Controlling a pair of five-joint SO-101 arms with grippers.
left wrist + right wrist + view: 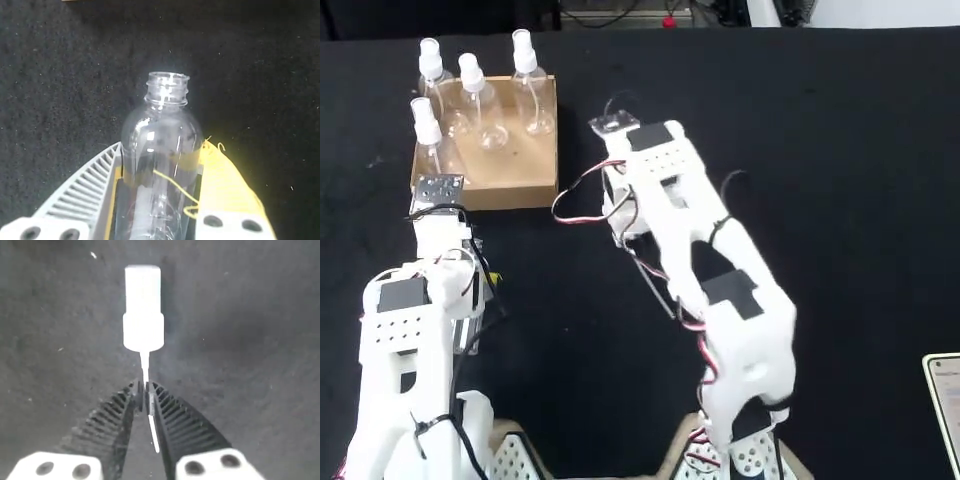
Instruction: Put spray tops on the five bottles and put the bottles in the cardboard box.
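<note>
Surface: black cloth over the table [840,200]; cables lie along its far edge.
Cardboard box [525,175]: far left of the table, open, with four capped bottles [478,100] standing inside, clear with white spray tops.
Fifth bottle [167,90]: clear plastic with a bare threaded neck, clamped in the left gripper [161,165] above the cloth.
Spray top [143,315]: white, its thin dip tube [144,365] pinched by the right gripper [144,390].
High view: the left arm ends just at the box's near edge, and the right arm lies mid-table beside the box.

Black tablecloth [840,150], cables [610,15] along far edge
</note>
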